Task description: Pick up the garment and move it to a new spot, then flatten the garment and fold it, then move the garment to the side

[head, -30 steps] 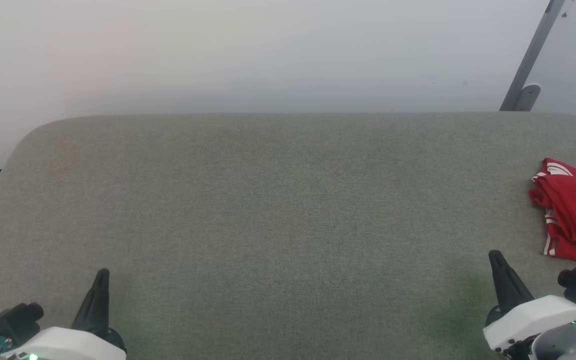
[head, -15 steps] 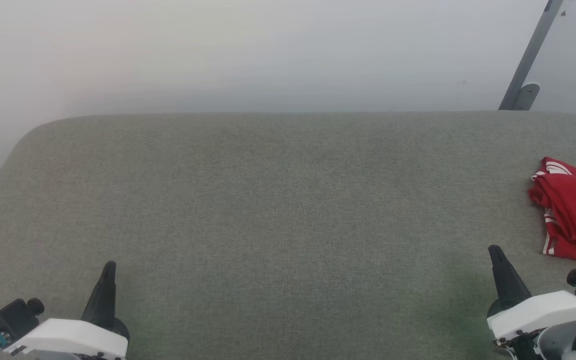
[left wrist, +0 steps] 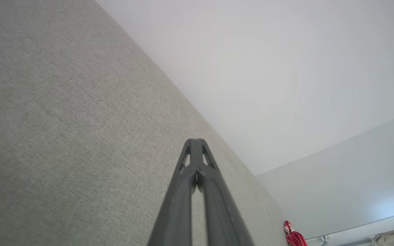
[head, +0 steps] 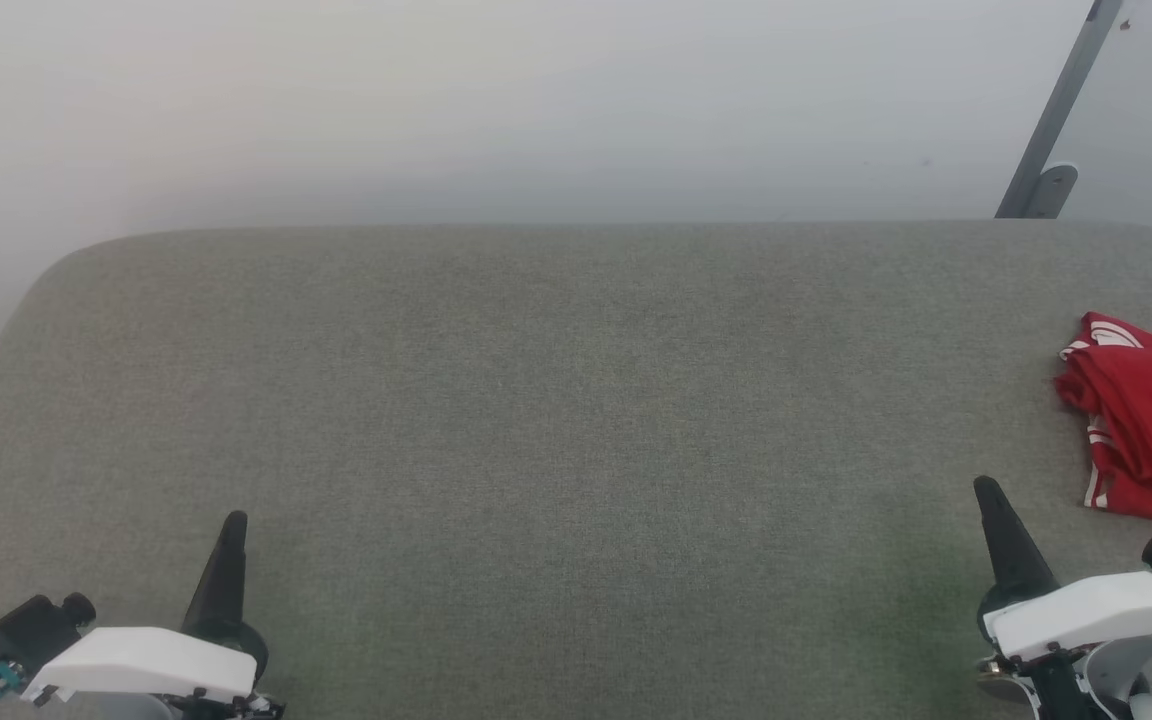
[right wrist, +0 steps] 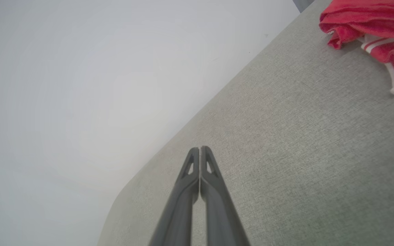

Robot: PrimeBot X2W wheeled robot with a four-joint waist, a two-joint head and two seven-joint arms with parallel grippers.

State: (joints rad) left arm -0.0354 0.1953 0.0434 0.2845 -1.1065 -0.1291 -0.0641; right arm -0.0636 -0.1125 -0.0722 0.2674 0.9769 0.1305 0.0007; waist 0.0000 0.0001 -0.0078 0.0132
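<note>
No text, number, label or sign is showing legibly in any view. The garment is lying bunched up, and its folds are showing just red cloth and white stripes.
</note>
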